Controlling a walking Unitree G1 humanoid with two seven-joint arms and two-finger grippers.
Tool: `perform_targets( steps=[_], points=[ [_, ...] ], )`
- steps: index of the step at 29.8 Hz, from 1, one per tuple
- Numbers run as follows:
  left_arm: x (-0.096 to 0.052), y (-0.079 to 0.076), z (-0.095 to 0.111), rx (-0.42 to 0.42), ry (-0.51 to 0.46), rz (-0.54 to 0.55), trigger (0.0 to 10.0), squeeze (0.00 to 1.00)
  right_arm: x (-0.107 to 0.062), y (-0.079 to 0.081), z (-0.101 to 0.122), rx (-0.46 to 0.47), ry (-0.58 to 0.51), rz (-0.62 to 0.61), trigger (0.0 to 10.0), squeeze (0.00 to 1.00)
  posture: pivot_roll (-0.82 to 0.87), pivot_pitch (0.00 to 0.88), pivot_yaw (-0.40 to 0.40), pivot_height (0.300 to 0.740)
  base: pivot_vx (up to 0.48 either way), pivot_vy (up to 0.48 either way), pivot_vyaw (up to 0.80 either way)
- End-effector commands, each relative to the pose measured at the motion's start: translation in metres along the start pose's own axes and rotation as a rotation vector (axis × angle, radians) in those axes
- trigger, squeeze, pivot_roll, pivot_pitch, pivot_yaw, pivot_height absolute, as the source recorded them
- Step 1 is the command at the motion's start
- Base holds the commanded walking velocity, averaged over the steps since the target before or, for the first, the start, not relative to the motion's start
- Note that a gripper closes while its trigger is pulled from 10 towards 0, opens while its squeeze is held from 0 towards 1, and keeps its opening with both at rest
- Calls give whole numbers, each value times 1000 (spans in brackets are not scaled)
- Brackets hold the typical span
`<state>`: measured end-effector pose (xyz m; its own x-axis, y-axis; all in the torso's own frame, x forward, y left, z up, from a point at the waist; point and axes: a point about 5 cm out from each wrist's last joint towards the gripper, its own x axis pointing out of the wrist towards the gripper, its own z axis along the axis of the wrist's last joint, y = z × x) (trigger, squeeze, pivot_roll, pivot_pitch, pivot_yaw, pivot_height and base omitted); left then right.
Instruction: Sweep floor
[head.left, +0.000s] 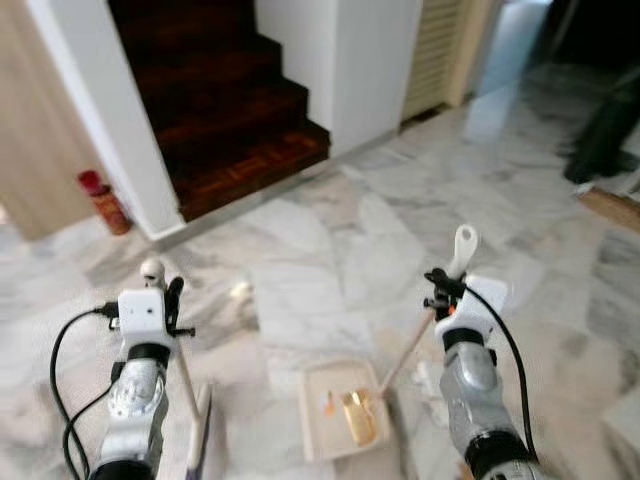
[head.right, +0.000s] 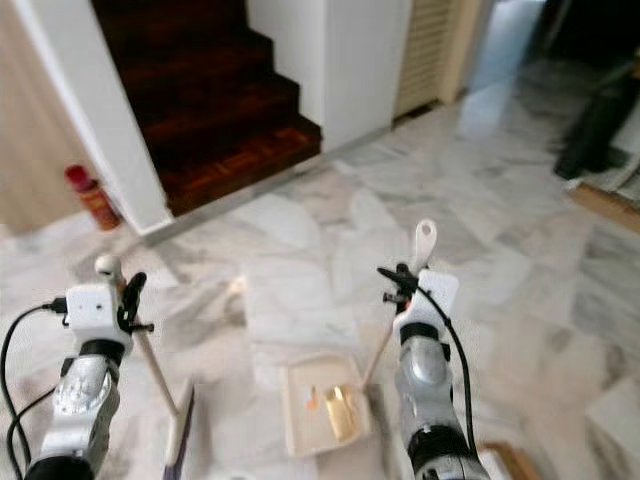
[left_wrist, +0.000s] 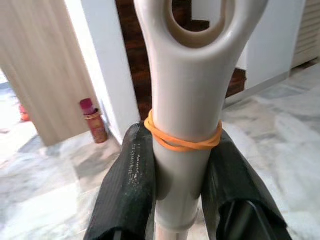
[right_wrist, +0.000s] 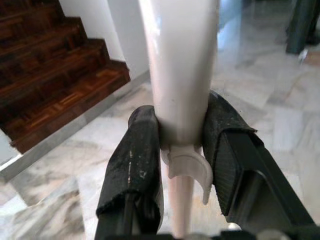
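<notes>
Cream dustpan (head.left: 345, 408) beside broom (head.left: 197, 430)

You get a bright, evenly lit scene from the head camera, with daylight pouring in from the doorway at the far right and glaring off the polished marble floor (head.left: 330, 230) there. The staircase (head.left: 220, 110) sits in deep shade, its upper steps nearly black. Both eye views are slightly soft, and the far right edge smears into blur. Straight wall lines bow toward the edges, so expect wide-angle distortion. In the wrist views the near handles are pale and softly lit, with a faint sheen down the right one; the left background is reasonably sharp, the right a little softer. Shadows on the floor are faint and diffuse.
</notes>
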<state>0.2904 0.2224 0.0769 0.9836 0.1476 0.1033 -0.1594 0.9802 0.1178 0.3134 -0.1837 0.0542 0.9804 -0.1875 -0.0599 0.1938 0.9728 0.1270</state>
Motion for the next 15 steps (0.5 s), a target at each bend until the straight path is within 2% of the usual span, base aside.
perform_targets(
  steps=[1,12,15],
  points=[
    [6,-3,14,-3,-69,-5,10000,0,7,2,13,4,-46,5,10000,0,86,0,-17,740,0,0,0],
    [4,-6,15,-11,-72,1,10000,0,7,1,12,2,-30,16,10000,0,88,0,-30,740,0,0,0],
    [4,-5,15,-11,-72,6,10000,0,8,2,13,2,-30,20,10000,0,91,0,-31,740,0,240,0]
  ],
)
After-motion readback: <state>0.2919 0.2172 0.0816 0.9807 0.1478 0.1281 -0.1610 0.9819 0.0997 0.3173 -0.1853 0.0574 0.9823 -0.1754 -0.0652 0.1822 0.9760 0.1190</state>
